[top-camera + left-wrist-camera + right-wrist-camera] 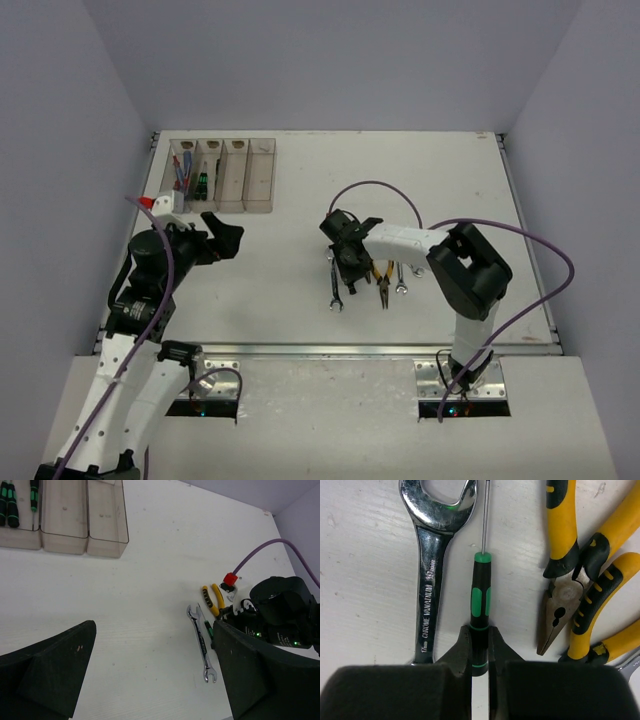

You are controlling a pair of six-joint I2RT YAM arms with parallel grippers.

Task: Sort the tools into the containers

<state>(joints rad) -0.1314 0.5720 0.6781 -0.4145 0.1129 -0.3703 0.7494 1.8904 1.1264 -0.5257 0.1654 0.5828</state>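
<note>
My right gripper (480, 647) is shut on the butt of a green-black screwdriver (480, 592) that lies flat on the table. A silver wrench (433, 575) lies just left of it and yellow-handled pliers (559, 595) just right. In the top view the right gripper (348, 262) is over this group of tools, mid-table. The four joined beige bins (259, 182) stand at the back left. The first holds blue screwdrivers (178, 172), the second green-black ones (201, 183). My left gripper (225, 235) is open and empty, in front of the bins.
A second pair of yellow-orange pliers (605, 605) lies against the first. A small wrench (401, 281) lies right of the pliers. In the left wrist view the wrench (201, 642), the pliers (212, 597) and the bins (107, 542) show. A purple cable (375, 187) arcs over the right arm.
</note>
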